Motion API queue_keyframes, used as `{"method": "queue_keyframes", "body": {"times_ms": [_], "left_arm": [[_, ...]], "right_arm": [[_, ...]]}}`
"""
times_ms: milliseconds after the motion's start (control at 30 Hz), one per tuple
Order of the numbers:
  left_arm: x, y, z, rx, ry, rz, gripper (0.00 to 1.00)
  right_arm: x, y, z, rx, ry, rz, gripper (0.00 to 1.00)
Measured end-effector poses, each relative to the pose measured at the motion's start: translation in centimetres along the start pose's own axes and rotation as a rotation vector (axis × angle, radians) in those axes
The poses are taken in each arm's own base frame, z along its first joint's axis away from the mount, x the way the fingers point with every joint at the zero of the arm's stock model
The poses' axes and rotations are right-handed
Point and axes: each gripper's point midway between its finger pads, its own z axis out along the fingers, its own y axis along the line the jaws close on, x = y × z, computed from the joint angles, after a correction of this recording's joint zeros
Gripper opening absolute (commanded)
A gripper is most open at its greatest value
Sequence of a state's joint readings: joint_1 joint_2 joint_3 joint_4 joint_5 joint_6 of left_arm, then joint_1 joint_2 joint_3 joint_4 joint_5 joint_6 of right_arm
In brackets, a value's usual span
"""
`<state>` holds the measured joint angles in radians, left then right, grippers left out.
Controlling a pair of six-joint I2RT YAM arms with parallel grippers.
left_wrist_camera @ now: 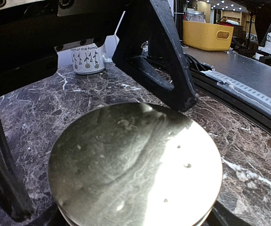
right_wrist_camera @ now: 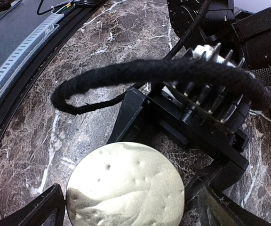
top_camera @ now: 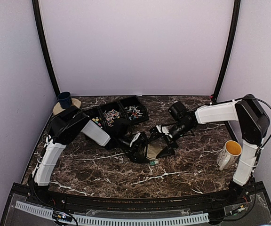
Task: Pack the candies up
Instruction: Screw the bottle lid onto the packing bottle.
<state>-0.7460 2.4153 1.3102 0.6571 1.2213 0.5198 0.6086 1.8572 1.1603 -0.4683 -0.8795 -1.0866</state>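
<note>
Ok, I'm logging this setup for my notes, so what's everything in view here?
candies: many, mixed bright and pale, in the tray's compartments
tray: one, black, three compartments, rear of table
round lid: one, pale gold, table centre
cup: one, dark blue, rear left corner, on a disc
disc: one, tan, under the cup
mug: one, white with yellow inside, right side
bin: one, yellow, off the table in the background
table: one, dark marble with white veins
left arm: white and black, jaws wide apart beside the lid
right arm: white and black, jaws wide apart beside the lid
</note>
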Motion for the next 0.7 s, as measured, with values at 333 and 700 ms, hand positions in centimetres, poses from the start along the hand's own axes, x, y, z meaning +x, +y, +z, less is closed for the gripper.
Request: {"method": "queue_keyframes", "body": {"times_ms": [333, 700], "left_arm": [[0.0, 0.01, 0.0, 0.0, 0.0, -0.001, 0.8], [0.0, 0.01, 0.0, -0.001, 0.0, -0.004, 0.79]], "right_arm": [[-0.01, 0.19, 0.39, -0.01, -0.001, 0.013, 0.98], [0.08, 0.42, 0.63, -0.022, -0.002, 0.02, 0.94]]}}
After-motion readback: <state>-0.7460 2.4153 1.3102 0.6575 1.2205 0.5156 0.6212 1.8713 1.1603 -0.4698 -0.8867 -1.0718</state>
